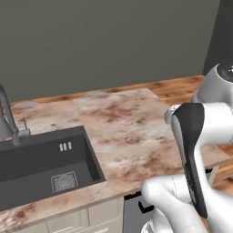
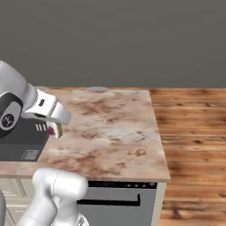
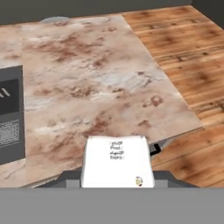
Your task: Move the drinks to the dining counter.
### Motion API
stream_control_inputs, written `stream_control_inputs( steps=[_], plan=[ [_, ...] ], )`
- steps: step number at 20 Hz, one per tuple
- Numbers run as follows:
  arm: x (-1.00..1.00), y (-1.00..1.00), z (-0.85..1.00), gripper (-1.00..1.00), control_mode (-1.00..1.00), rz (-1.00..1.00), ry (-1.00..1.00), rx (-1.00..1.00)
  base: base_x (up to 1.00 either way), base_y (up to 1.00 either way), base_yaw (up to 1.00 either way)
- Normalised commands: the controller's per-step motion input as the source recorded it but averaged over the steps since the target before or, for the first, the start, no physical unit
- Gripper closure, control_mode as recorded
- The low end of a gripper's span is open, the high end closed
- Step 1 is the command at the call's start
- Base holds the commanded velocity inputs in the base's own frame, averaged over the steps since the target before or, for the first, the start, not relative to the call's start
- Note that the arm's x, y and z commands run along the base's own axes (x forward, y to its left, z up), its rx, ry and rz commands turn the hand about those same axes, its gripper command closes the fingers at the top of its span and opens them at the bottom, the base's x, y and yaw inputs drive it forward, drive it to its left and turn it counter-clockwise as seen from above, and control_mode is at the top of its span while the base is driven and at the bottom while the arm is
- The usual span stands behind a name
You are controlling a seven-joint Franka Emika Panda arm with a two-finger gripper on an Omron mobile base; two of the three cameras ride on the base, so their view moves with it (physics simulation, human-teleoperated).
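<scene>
Gripper (image 3: 117,183) clamped on whitish drink (image 3: 117,162) above table (image 3: 87,78); may tip into sink (image 1: 41,164) if released near edge.

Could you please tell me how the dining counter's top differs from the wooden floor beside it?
The dining counter is blotchy beige-brown marble with a seam beside the sink; the wooden floor is reddish-brown planks with grain lines. The dining counter stands raised; the wooden floor lies below it. The dining counter has a dark sink set into it; the wooden floor has none. Both are flat and warm brown.
</scene>
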Motion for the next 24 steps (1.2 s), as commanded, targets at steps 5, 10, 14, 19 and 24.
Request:
stream_control_inputs(
  steps=[5,10,14,19,24],
  plan=[
    [0.29,0.00,-0.22,1.00,-1.00,0.01,0.00,0.01,0.00,0.00,0.00],
    [0.37,0.00,-0.28,1.00,-1.00,0.03,0.00,0.01,0.00,0.00,0.00],
    [0.49,0.00,-0.28,1.00,-1.00,0.03,0.00,0.00,0.00,0.00,0.00],
    [0.49,0.00,-0.35,1.00,-1.00,0.03,0.00,0.00,0.00,0.00,0.00],
    [0.51,0.00,-0.47,1.00,-1.00,0.04,0.00,0.00,0.00,0.00,0.00]
  ],
)
